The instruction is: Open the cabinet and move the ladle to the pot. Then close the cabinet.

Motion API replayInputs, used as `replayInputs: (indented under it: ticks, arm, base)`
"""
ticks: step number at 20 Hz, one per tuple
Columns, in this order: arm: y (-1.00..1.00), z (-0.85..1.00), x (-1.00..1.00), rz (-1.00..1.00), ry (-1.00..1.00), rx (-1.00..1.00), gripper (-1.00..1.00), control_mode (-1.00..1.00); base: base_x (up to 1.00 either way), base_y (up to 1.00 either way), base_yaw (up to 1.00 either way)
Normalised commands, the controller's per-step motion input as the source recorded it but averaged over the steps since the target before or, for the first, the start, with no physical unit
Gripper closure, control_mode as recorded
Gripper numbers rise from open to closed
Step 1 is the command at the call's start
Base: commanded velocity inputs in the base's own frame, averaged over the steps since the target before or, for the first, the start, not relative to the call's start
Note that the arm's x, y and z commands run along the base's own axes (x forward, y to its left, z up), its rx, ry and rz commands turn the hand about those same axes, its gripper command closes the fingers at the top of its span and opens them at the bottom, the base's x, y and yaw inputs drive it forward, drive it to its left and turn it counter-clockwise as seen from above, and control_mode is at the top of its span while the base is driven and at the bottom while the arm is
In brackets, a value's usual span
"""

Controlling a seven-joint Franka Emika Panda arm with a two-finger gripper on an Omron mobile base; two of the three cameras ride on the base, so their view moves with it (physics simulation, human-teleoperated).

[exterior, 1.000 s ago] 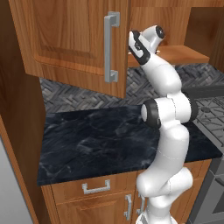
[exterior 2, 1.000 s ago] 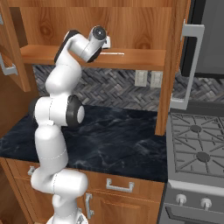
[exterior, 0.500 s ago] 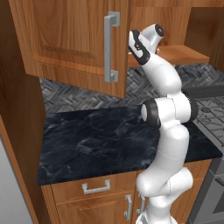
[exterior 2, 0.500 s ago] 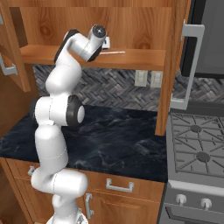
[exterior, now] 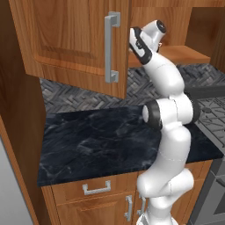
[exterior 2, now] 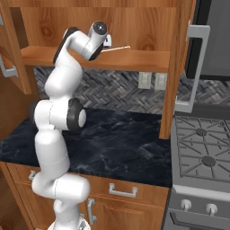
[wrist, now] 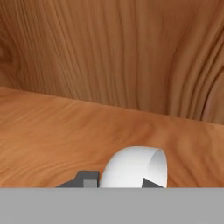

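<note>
Both doors of the cabinet [exterior 2: 134, 60] stand open. I see my gripper [wrist: 116, 181] inside, low over the shelf [wrist: 65, 135], its fingers [wrist: 85, 180] closed on the white bowl of the ladle [wrist: 133, 168]; the thin handle points toward the stove [exterior 2: 202, 148].

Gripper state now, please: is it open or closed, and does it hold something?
Gripper: closed around the ladle on the cabinet shelf; its white bowl sits between the finger tips, and its thin handle juts out past the hand.
</note>
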Motion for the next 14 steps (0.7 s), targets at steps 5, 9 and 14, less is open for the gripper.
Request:
replayInputs:
  ticks: [5, 9, 14]
  arm:
    - [0.00, 0.04, -0.49, 0.00, -0.16, 0.00, 1.00, -1.00]
    - [0.00, 0.08, -0.81, 0.00, -0.16, 0.00, 1.00, -1.00]
    - [-0.05, 0.11, -1.00, 0.00, -0.07, 0.00, 1.00, -1.00]
  base:
    - [0.00, 0.00, 0.00]
    - [0.00, 0.00, 0.00]
    - [0.00, 0.00, 0.00]
